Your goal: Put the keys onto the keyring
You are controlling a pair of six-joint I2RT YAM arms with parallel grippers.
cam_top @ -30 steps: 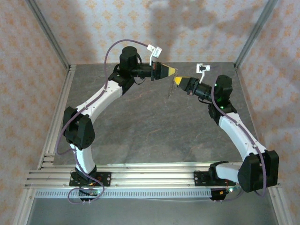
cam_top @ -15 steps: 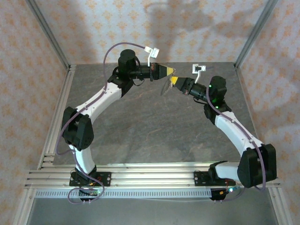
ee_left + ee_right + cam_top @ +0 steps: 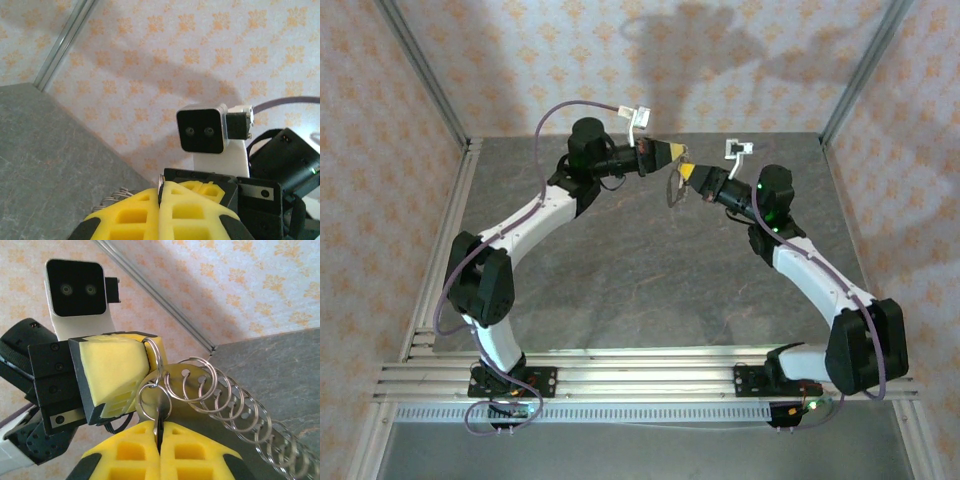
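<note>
Orange-patterned wallpaper closes in three sides of the booth, and a grey stone-look table [image 3: 620,290] fills the floor of it. Both arms reach up and inward over the far middle of the table, so the yellow tips of the left gripper [image 3: 677,152] and right gripper [image 3: 686,172] almost meet in the air. From the right wrist, the left gripper's fingers are pressed together on the keyring [image 3: 160,357], its thin silvery loop sticking out from the tip. A chain [image 3: 235,405] of linked metal rings trails away from the loop, down to the right and over the table. The right gripper's fingers are also closed tight, pinching the key [image 3: 159,424], a dark sliver in the seam between them. A small silvery ring and a bit of pale metal show just above it, overlapping the loop. Whether the key is actually threaded onto the loop, I cannot tell. From the left wrist, a thin metal edge stands in the seam of the closed yellow fingers. A white camera housing [image 3: 202,131] on the other arm faces back just beyond.
</note>
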